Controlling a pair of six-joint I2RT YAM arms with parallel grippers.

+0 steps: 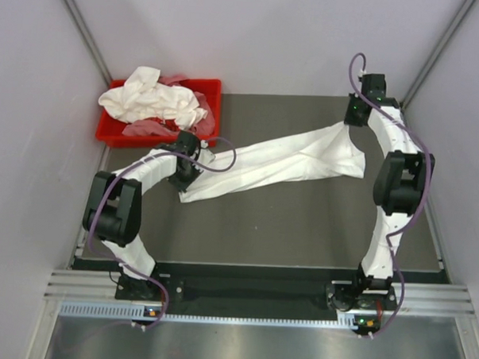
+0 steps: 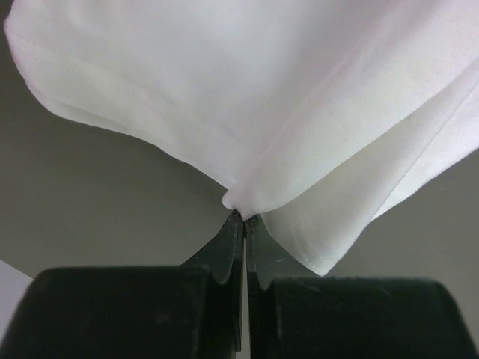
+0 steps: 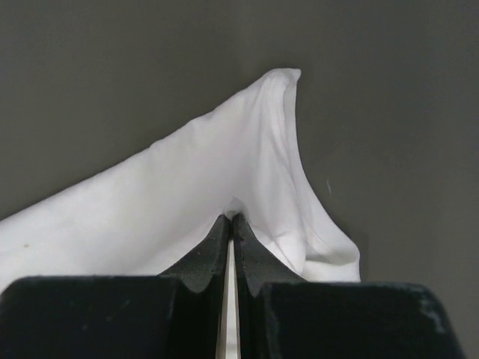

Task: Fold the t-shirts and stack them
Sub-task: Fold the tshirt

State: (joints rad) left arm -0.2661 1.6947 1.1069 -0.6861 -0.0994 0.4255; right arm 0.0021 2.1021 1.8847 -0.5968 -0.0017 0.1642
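A white t-shirt (image 1: 280, 161) is stretched across the dark mat between my two grippers. My left gripper (image 1: 195, 150) is shut on its left end, and the left wrist view shows the cloth (image 2: 247, 105) pinched at the fingertips (image 2: 245, 218). My right gripper (image 1: 355, 117) is shut on its far right end; the right wrist view shows the cloth (image 3: 209, 179) pinched at the tips (image 3: 231, 218). More crumpled white t-shirts (image 1: 151, 100) lie heaped in the red bin (image 1: 211, 91) at the back left.
The dark mat (image 1: 285, 229) covers the table between grey walls. The red bin stands at the mat's back left corner, just behind my left gripper. A metal rail (image 1: 250, 295) runs along the near edge by the arm bases.
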